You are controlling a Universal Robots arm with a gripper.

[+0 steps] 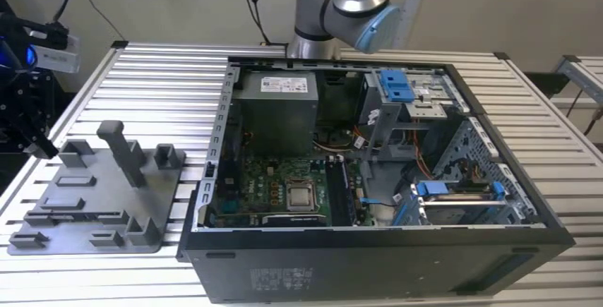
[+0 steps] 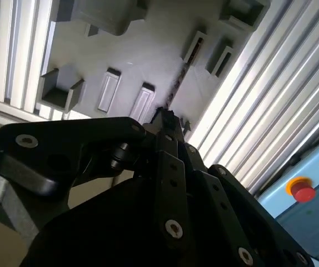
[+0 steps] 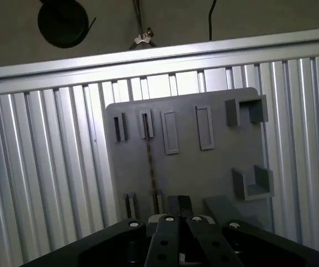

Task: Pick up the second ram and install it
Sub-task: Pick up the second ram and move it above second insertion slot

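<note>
The second ram [image 3: 149, 158] stands on its thin edge in the grey tray [image 3: 204, 167], held between two small slotted posts. In the second wrist view the ram [image 2: 177, 84] is a thin dark strip just beyond my fingertips. In the exterior view it is a long dark line [image 1: 80, 216] near the tray's front. My gripper [image 3: 179, 204] hangs well above the tray, a little to one side of the ram's near end. Its jaws are shut with nothing between them, as both wrist views show [image 2: 165, 117].
The open computer case [image 1: 377, 173] lies to the exterior view's right of the tray [image 1: 94, 201], motherboard [image 1: 282, 187] facing up. The arm's base [image 1: 335, 10] stands behind the case. One tall tray post rises farther back than the ram. A ribbed metal table [image 1: 160, 81] carries everything; a red button [image 2: 302, 191] is nearby.
</note>
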